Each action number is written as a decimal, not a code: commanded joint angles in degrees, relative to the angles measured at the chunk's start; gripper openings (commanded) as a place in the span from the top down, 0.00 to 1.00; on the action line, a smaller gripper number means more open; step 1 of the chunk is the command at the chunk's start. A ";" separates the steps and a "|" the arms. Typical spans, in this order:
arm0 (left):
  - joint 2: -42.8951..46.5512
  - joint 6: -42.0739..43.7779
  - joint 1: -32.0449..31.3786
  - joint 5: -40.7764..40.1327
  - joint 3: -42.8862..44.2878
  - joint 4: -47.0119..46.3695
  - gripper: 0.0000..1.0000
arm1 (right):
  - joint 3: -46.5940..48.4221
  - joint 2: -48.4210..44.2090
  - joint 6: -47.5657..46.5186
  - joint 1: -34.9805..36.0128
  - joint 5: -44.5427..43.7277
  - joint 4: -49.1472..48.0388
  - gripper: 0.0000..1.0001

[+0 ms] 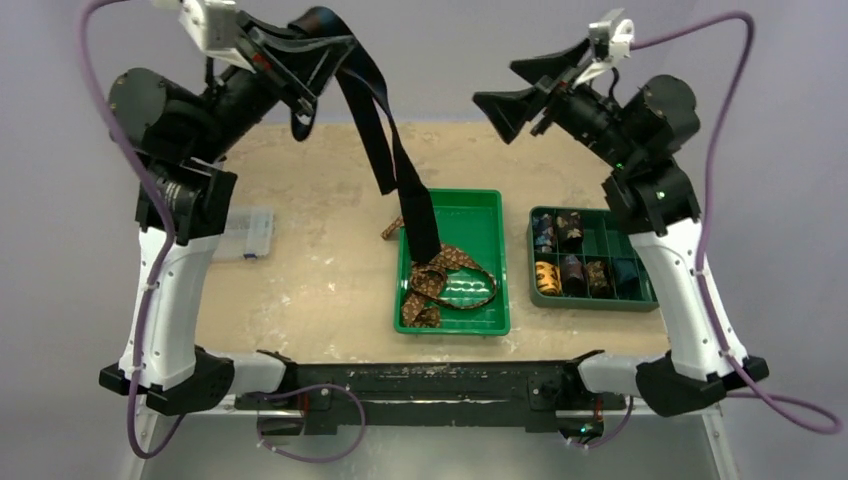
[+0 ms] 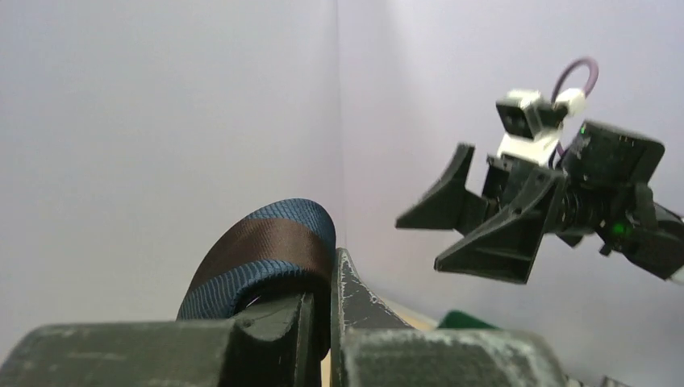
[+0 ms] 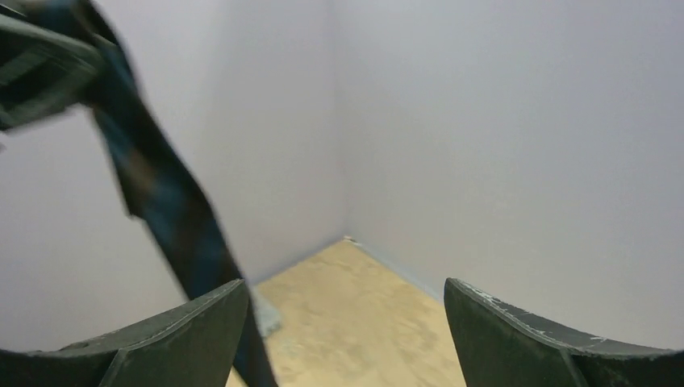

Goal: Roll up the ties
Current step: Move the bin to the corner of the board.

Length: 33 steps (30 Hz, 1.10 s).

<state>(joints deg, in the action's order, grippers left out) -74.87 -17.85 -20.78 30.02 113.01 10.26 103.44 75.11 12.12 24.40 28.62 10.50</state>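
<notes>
My left gripper (image 1: 335,48) is raised high at the back left, shut on the dark navy tie (image 1: 385,150). That tie hangs from it in a long strip down over the green tray (image 1: 480,215). In the left wrist view the tie (image 2: 266,250) loops over one finger, navy with a brown band, pinched between the closed jaws of that gripper (image 2: 332,270). A brown patterned tie (image 1: 445,280) lies crumpled in the tray. My right gripper (image 1: 497,85) hangs open at the back right, apart from the tie, nothing between its fingers (image 3: 202,322). The navy tie (image 3: 161,193) is blurred at the left of its view.
A green compartment box (image 1: 628,230) to the right of the tray holds several rolled ties (image 1: 570,270). A clear plastic box (image 1: 245,235) sits on the left of the tan tabletop (image 1: 310,270). Purple cables arc around both arms. Grey walls close the back.
</notes>
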 commanded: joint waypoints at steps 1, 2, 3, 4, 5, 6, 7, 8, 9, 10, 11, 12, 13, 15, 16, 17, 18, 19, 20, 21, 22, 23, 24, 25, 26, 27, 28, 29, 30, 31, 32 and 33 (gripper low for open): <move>-2.39 -1.22 3.07 -2.25 8.95 -0.79 1.00 | -4.94 -4.69 -8.42 -4.06 -4.34 9.06 0.08; -2.77 -1.36 3.78 -3.14 10.67 -0.42 1.00 | -6.40 -5.70 -11.16 -4.10 -3.90 11.63 0.11; -2.95 -1.24 4.64 -4.45 12.37 0.10 1.00 | -8.57 -6.70 -14.11 -4.13 -3.02 14.22 0.13; -3.00 -0.56 5.29 -6.05 14.11 0.87 1.00 | -10.51 -7.32 -18.26 -4.04 -0.71 18.15 0.15; -2.90 0.59 6.03 -7.94 15.65 2.13 1.00 | -11.79 -7.38 -23.38 -3.86 1.33 24.49 0.18; -2.63 1.93 6.80 -10.45 16.97 3.47 1.00 | -13.53 -7.04 -26.63 -2.99 3.06 29.65 0.19; -2.10 3.53 7.42 -14.63 17.92 5.00 1.00 | -15.10 -6.15 -31.31 -1.80 4.25 35.53 0.21; -1.44 5.52 7.83 -17.97 18.50 6.47 1.00 | -16.67 -5.45 -36.05 0.40 3.19 41.52 0.23; -0.43 7.51 8.07 -21.27 18.51 7.48 1.00 | -19.27 -5.79 -38.56 3.33 2.14 45.26 0.24; 0.76 9.75 8.26 -24.42 18.01 8.24 1.00 | -22.69 -7.04 -40.80 5.76 1.49 47.10 0.24; 2.04 11.88 8.36 -27.08 17.10 8.55 1.00 | -26.12 -9.02 -41.92 8.45 0.66 47.07 0.25; 3.43 13.87 8.50 -29.36 16.18 8.58 1.00 | -28.93 -10.67 -42.94 10.14 0.69 47.07 0.25; 4.57 16.14 8.72 -32.17 15.36 8.38 1.00 | -31.70 -11.66 -43.72 11.76 0.98 47.56 0.26; 6.48 19.81 9.99 -36.15 14.53 7.56 1.00 | -36.30 -12.50 -45.23 16.28 1.17 48.41 0.26; 7.13 20.31 11.51 -36.82 14.52 7.49 1.00 | -38.42 -12.79 -45.10 18.57 0.76 47.70 0.25; 7.93 20.27 13.16 -37.23 14.57 7.73 1.00 | -40.25 -12.69 -44.13 20.95 -0.37 46.22 0.23; 8.66 19.82 14.69 -37.38 14.31 8.20 1.00 | -40.86 -12.03 -43.61 22.73 -1.46 44.65 0.20; 9.34 19.52 15.83 -37.26 13.33 8.68 1.00 | -41.48 -10.84 -44.03 24.18 -1.99 43.39 0.18; 10.35 19.20 16.75 -37.23 11.99 8.98 1.00 | -42.22 -9.47 -44.42 25.63 -2.51 42.23 0.16; 11.42 18.65 17.47 -37.12 10.29 9.15 1.00 | -42.85 -7.94 -45.10 27.20 -2.73 41.34 0.12; 12.36 18.38 18.27 -36.73 8.81 9.55 1.00 | -43.41 -6.51 -45.88 29.11 -3.09 41.01 0.10; 13.31 17.03 18.84 -36.47 7.52 10.24 1.00 | -44.08 -4.86 -46.44 30.89 -3.78 40.60 0.10; 14.18 16.22 19.37 -36.25 6.30 10.56 1.00 | -44.88 -3.40 -46.49 32.80 -4.82 39.65 0.11; 15.04 16.10 19.91 -36.07 5.19 10.64 1.00 | -45.62 -2.19 -46.10 34.21 -6.05 38.24 0.13; 15.80 16.00 20.44 -35.94 4.10 10.59 1.00 | -46.43 -0.71 -45.35 35.16 -6.89 36.20 0.15; 16.48 16.07 20.73 -35.84 3.38 10.50 1.00 | -47.15 0.28 -44.41 35.80 -8.07 34.09 0.17; 17.09 16.23 20.77 -35.82 2.76 10.48 1.00 | -47.91 1.12 -43.28 36.11 -9.72 31.28 0.19; 17.52 16.39 20.77 -35.73 2.27 10.54 1.00 | -48.43 2.08 -41.95 36.15 -12.17 28.48 0.21; 17.82 16.42 21.48 -35.48 2.02 10.56 1.00 | -48.51 3.11 -41.11 36.15 -15.18 26.04 0.24; 18.03 16.36 22.30 -35.14 1.82 10.71 1.00 | -48.32 4.38 -40.58 36.15 -17.90 23.73 0.25; 18.21 16.23 22.61 -34.60 1.53 10.76 1.00 | -47.96 5.66 -39.74 36.15 -19.27 21.71 0.26; 18.32 16.14 22.81 -34.25 1.38 10.81 1.00 | -47.47 7.14 -39.41 36.03 -21.52 20.33 0.26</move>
<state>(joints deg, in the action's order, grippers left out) -56.93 -0.95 0.49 -5.23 115.22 21.12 54.65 79.96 -30.44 60.73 17.41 42.65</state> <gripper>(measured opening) 0.030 0.749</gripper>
